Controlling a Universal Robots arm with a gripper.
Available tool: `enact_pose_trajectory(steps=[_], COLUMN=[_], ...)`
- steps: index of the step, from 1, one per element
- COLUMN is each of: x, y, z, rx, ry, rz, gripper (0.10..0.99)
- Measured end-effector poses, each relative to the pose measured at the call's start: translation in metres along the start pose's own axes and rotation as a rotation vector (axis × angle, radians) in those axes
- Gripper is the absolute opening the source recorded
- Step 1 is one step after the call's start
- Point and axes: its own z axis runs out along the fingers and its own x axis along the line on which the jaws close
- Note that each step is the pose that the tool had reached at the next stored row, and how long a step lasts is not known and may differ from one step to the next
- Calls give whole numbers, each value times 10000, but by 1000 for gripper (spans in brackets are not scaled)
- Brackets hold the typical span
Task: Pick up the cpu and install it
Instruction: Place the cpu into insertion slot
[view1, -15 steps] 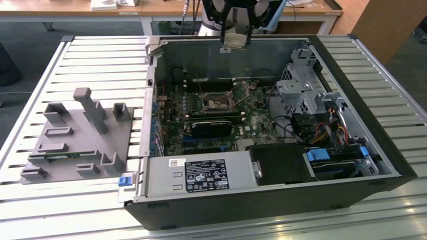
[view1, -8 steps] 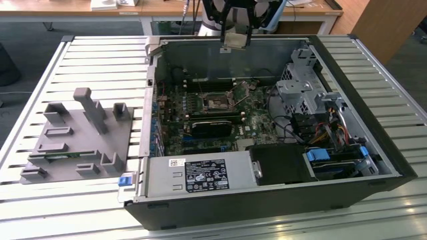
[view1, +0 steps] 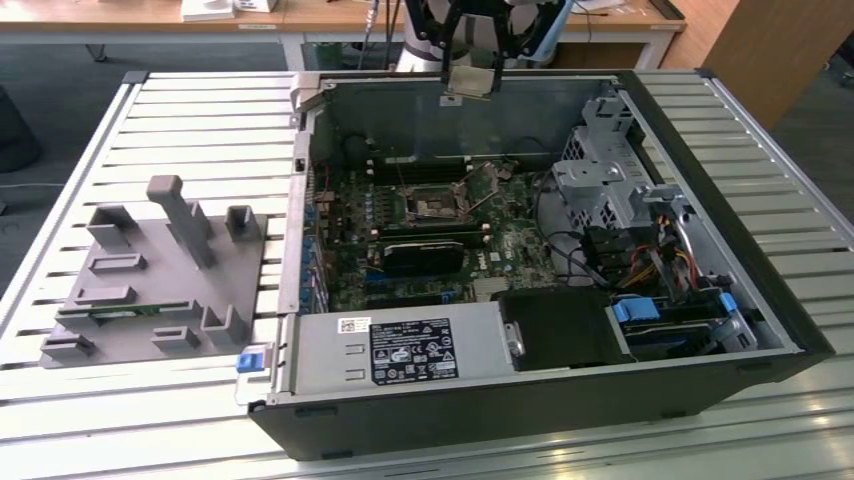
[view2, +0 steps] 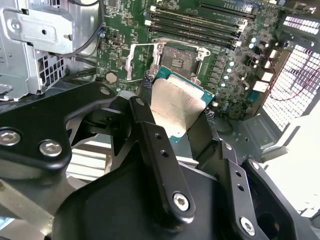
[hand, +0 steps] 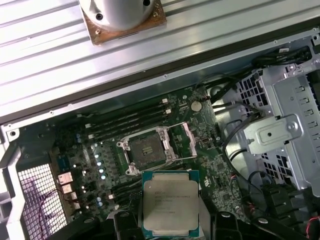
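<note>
My gripper (view1: 470, 88) is shut on the cpu (view1: 470, 82), a small square chip with a silver-grey top. It hangs above the far wall of the open computer case (view1: 747, 300). In both wrist views the cpu (view2: 176, 105) (hand: 170, 202) sits clamped between the black fingers (view2: 150, 132), its metal lid facing the first wrist camera. The motherboard socket (view1: 437, 207) (view2: 177, 62) (hand: 145, 152) lies open below, its metal frame lifted and its middle bare. The cpu is apart from the socket, well above the board.
A grey plastic fixture (view1: 147, 270) stands on the slatted table at the exterior view's left. Inside the case are a power supply (view1: 400, 350), a silver drive cage (view1: 601, 170) (hand: 280, 135) with cables, and memory slots (view2: 200, 22) beside the socket.
</note>
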Motion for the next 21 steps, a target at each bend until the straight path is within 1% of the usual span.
enact_pose_trajectory(steps=[21], x=[0], y=[0], z=[2], rx=[14], ry=[-54], rz=[872], gripper=[533])
